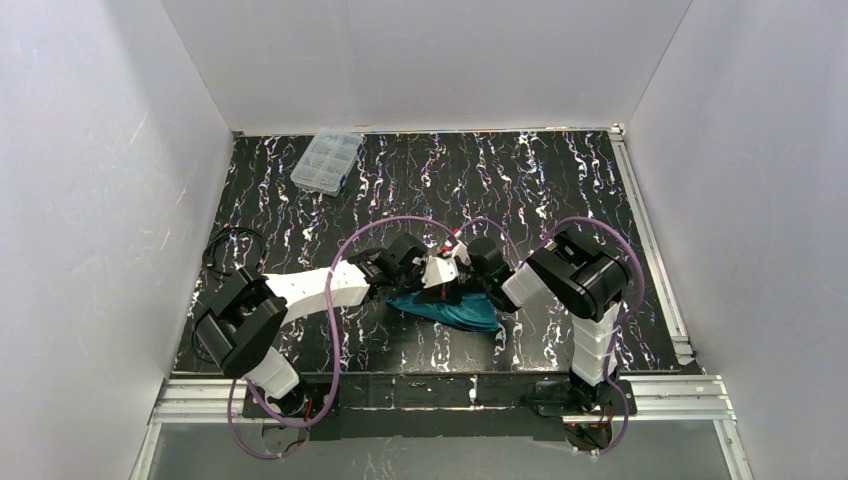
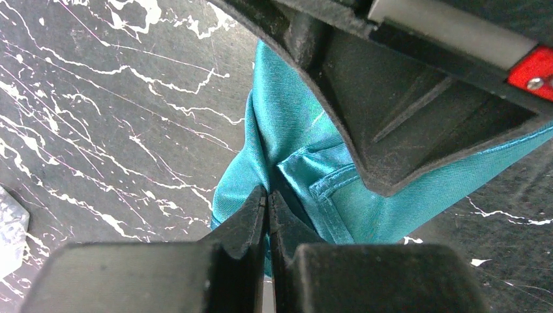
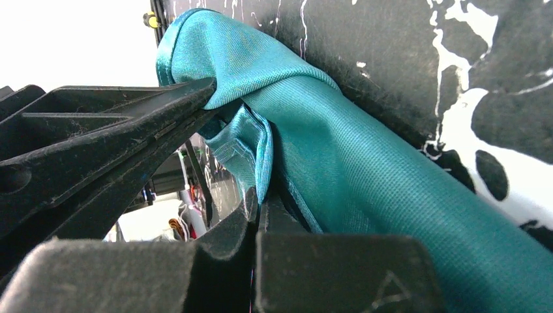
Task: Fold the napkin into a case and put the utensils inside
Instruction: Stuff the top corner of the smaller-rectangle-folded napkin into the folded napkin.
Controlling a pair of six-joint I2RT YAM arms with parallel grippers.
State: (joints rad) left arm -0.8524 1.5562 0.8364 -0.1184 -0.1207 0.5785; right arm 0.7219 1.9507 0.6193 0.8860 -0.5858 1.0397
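Left gripper [image 2: 267,199], closed tight on a fold of napkin [image 2: 293,130]. Right gripper [image 3: 257,205], likewise closed, pinching the hemmed edge. Napkin bunched on black marbled table [image 1: 560,190], near front centre, held between the two. Clear compartment box [image 1: 327,160], far-left corner.

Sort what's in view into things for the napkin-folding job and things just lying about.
For the job: napkin, bunched up; left gripper and right gripper, both shut on it. No utensils in view.
Lying about: clear plastic compartment box, far left on the table, apart from the arms.
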